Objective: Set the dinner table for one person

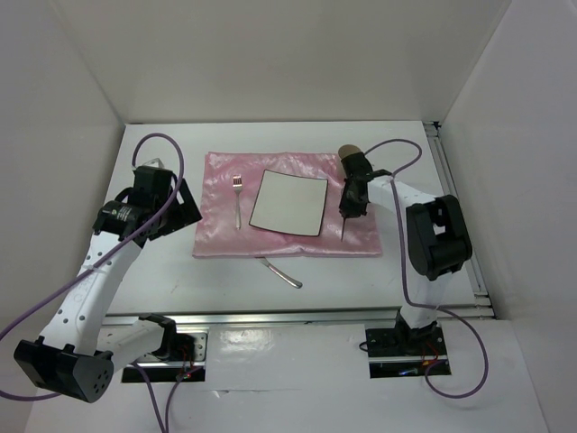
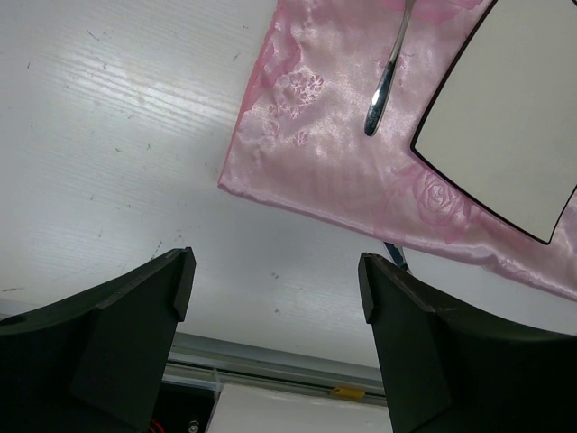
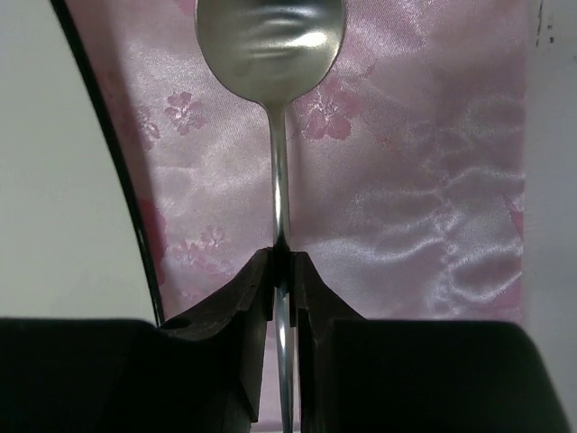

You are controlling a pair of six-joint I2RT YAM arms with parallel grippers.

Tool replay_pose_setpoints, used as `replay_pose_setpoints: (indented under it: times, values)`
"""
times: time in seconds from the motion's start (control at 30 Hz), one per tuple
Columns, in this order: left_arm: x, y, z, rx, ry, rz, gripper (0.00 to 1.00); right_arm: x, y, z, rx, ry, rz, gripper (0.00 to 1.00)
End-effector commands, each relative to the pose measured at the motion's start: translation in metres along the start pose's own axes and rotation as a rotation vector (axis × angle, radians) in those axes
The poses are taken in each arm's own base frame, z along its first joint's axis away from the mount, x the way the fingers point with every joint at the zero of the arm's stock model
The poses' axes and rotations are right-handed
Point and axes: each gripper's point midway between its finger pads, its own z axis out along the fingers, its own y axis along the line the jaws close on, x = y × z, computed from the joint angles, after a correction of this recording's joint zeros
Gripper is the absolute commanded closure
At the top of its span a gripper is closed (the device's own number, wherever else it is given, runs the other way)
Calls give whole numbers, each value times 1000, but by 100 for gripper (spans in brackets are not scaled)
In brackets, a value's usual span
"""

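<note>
On the white dinner table lies a shiny pink cloth. A white square plate sits at its middle, and a fork lies on the cloth left of the plate. My right gripper is over the cloth just right of the plate, shut on a spoon. In the right wrist view my gripper pinches the handle, with the spoon bowl ahead over the cloth and the plate at left. My left gripper is open and empty left of the cloth, as the left wrist view shows.
A knife lies on the bare table in front of the cloth. An aluminium rail runs along the front edge and another along the right edge. White walls enclose the table at the left, back and right.
</note>
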Motion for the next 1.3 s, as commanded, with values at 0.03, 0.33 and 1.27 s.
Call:
replay_pose_setpoints:
  times: [0.03,0.33,1.27]
  values:
    - [-5,2,0,0,-26,9,8,-27,13,8,-5,-76,10,100]
    - [-4,1,0,7,-21,9,8,-26,11,13,48,-98,-114,91]
    - [-7,-2,0,12,-28,7,8,177,161,-97,-481,30,-974,43]
